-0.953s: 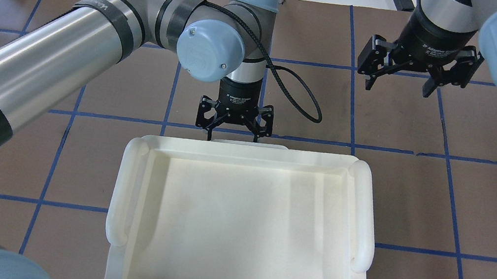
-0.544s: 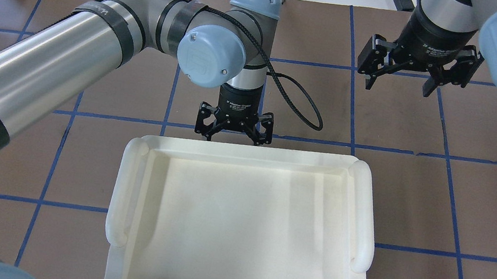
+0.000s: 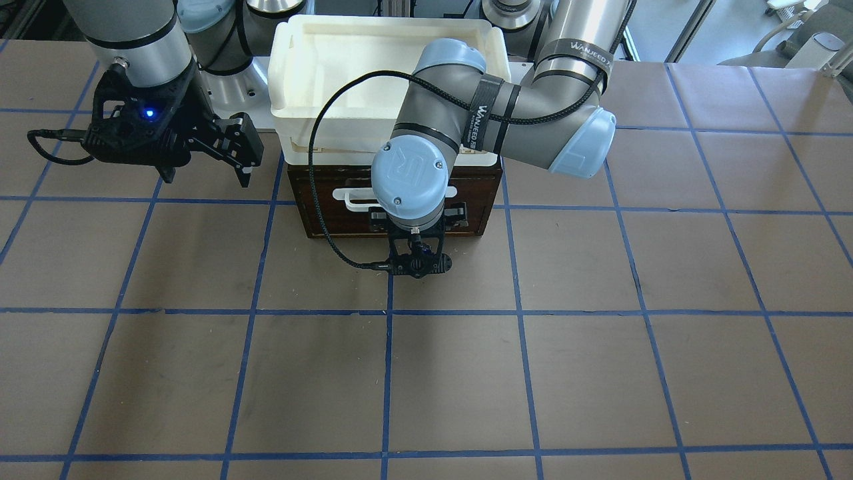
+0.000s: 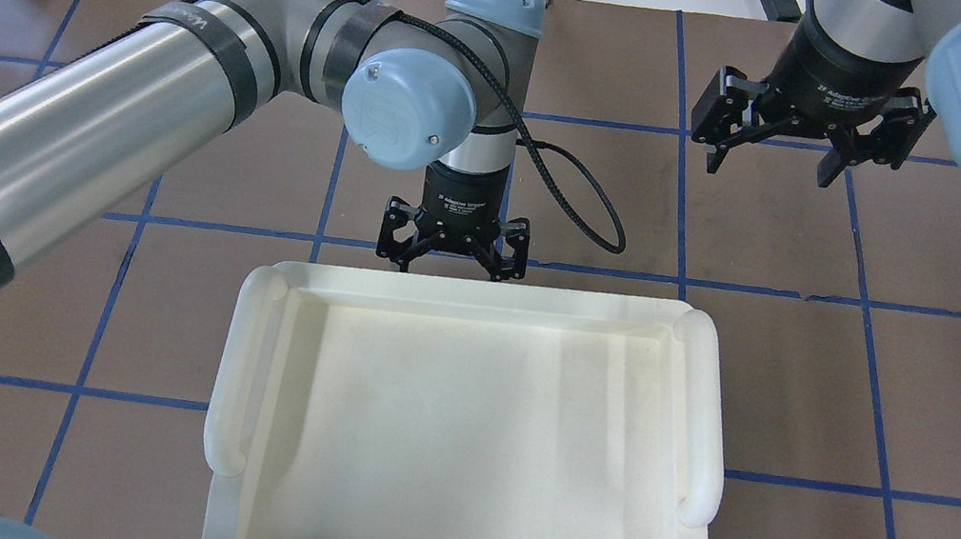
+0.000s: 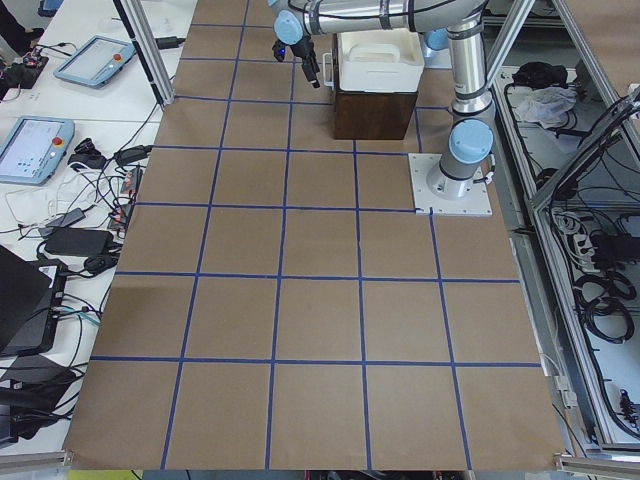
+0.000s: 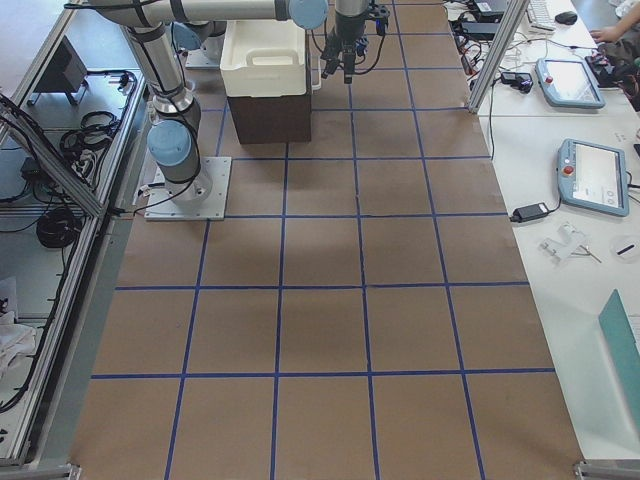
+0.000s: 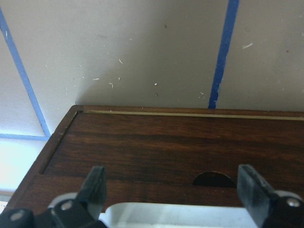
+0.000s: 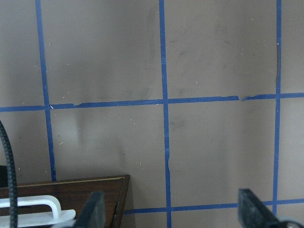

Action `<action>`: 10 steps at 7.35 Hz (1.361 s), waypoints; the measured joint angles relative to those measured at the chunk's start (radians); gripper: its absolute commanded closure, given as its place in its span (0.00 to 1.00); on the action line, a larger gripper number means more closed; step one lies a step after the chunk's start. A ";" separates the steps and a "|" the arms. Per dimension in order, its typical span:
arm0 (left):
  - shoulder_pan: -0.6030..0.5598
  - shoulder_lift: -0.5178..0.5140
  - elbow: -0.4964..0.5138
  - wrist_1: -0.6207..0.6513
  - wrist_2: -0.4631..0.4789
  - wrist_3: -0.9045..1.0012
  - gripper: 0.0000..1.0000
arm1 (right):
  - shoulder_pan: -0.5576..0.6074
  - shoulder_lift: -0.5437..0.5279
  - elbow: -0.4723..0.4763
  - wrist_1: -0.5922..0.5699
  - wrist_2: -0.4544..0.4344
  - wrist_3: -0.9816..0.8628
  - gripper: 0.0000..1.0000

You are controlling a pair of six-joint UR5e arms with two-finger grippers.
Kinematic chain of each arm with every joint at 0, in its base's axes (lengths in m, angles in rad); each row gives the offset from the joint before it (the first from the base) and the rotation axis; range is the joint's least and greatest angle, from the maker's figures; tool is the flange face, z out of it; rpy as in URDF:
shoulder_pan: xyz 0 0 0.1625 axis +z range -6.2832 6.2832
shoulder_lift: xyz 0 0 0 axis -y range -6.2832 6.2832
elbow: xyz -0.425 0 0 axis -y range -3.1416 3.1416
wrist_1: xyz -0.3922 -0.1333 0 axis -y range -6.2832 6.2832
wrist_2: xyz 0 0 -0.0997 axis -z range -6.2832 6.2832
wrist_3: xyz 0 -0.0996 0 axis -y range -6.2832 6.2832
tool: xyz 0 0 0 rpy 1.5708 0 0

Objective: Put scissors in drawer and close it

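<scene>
We find the drawer (image 3: 320, 213) at the near middle of the tabletop (image 3: 466, 367), in a dark brown cabinet with a white bin (image 4: 477, 293) resting on top. Its dark front sits level with the cabinet's frame in the left wrist view, with only a thin pale seam along the edge, so we read it as pushed in. The white bar handle (image 3: 353, 197) runs across the front.

The left gripper (image 4: 451, 260) points at that front, just beyond the bin's far rim. Its fingers (image 7: 95, 187) are released – spread wide, one to each side of the handle, grasping nothing. Whether their tips touch the wood we cannot tell.

The right gripper (image 4: 770, 156) hangs above bare tabletop, to the right of the cabinet and farther out, well apart from it. Its fingers (image 8: 251, 209) are released too and spread wide around nothing – the right wrist camera catches only taped squares and, at lower left, a corner of the cabinet with the end of the handle
</scene>
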 measured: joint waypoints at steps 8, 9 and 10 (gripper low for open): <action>0.098 0.290 0.047 -0.050 0.012 0.020 0.00 | -0.001 -0.002 0.000 0.004 0.002 -0.001 0.00; 0.106 0.337 0.002 -0.041 0.011 0.019 0.00 | -0.002 -0.002 0.000 0.004 0.003 -0.002 0.00; 0.119 0.383 -0.051 -0.003 0.011 0.032 0.00 | -0.002 -0.001 0.000 0.003 0.005 -0.003 0.00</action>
